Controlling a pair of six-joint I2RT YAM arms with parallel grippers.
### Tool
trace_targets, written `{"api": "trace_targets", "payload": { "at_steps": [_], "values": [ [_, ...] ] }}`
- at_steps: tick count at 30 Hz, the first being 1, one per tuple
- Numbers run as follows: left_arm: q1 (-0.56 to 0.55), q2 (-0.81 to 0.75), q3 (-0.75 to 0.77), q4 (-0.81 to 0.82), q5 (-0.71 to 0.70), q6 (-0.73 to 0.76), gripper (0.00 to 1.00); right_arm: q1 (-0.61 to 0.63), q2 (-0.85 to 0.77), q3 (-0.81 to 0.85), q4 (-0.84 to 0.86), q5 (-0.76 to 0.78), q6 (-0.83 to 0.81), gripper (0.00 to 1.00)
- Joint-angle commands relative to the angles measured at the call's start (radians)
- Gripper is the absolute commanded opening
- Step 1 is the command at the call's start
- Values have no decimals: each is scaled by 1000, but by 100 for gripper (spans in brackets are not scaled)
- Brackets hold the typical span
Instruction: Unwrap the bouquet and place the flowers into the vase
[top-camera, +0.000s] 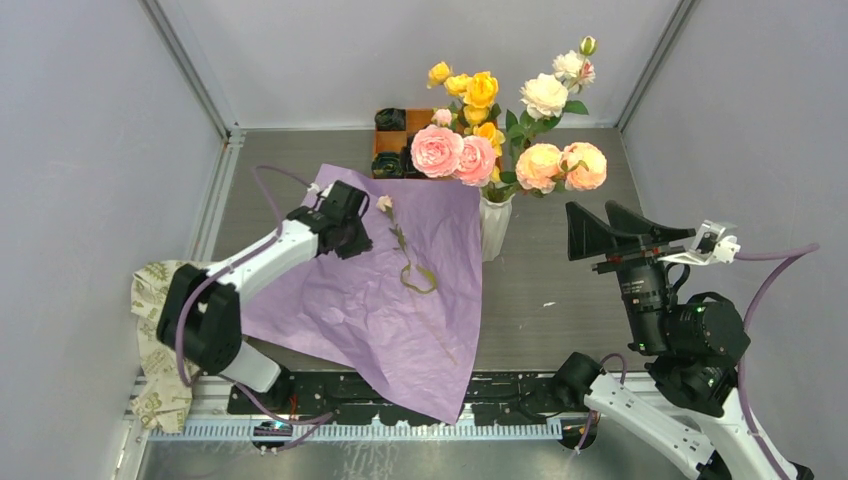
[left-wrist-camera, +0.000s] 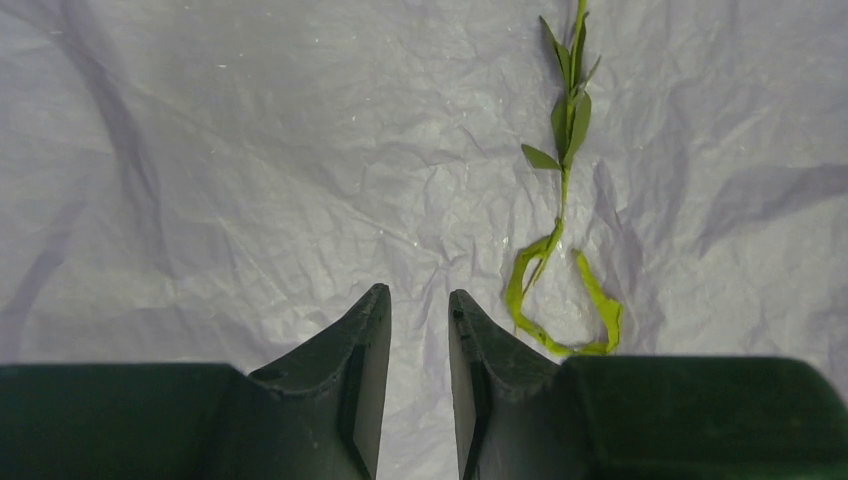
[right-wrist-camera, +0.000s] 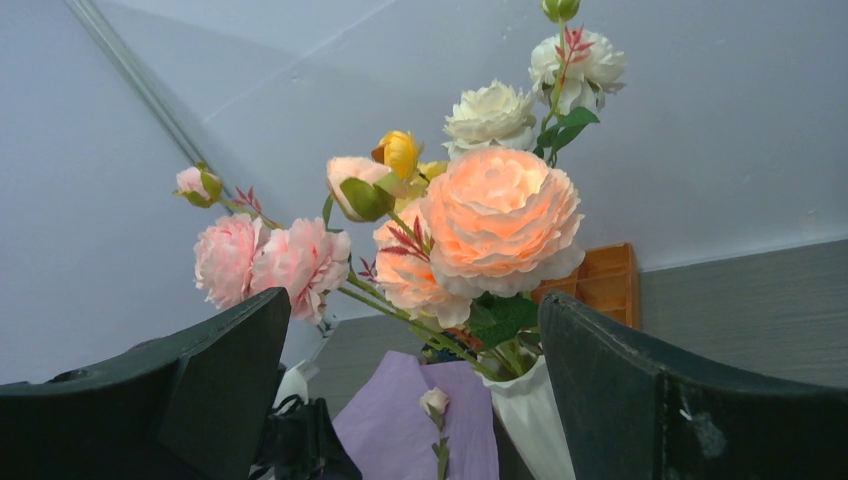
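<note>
- The leaf-print cloth lies crumpled at the far left, by the left arm's base, and plays no part here.
- The left gripper hovers over the far left part of the purple paper. Its jaws are drawn close, with only a narrow slit between them and nothing in it.
- The paper is spread out flat and creased, with its near corner reaching over the table's near edge. It looks thin and light, so a pinch that goes too low would likely catch it and lift it along.
- One loose stem lies on the paper just right of the left gripper. Its pale bud points far and its near end is straight, with a green ribbon curled beside it.
- The stem looks very light, thin and floppy. The best hold is probably the straight part near the leaves, not the soft bud or the limp ribbon. The jaws would have to press almost together to keep it.
- The vase stands upright just beside the paper's right edge, holding the flowers.
- With so many heavy heads on a small vase it is likely top-heavy and easy to tip. The last stem should go in gently, through a gap at the rim.
- The orange tray sits behind the vase, at the far edge.
- The right gripper is on the right, apart from the vase and facing the flowers. Its jaws are spread wide and empty.
</note>
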Motion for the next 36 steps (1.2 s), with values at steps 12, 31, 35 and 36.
{"api": "trace_targets", "payload": {
  "at_steps": [12,31,35,36],
  "values": [
    [-52,445,408,6,-27,11,30,-1,-23,57,-90,-38,20,99],
    [-51,673,582,-33,-20,48,13,0,-65,37,-98,-27,8,100],
    [-51,630,547,-19,-19,51,0,-1,-70,35,-99,-22,11,99],
    [-52,612,536,-16,-21,51,0,0,-70,35,-99,-22,12,100]
  ]
}}
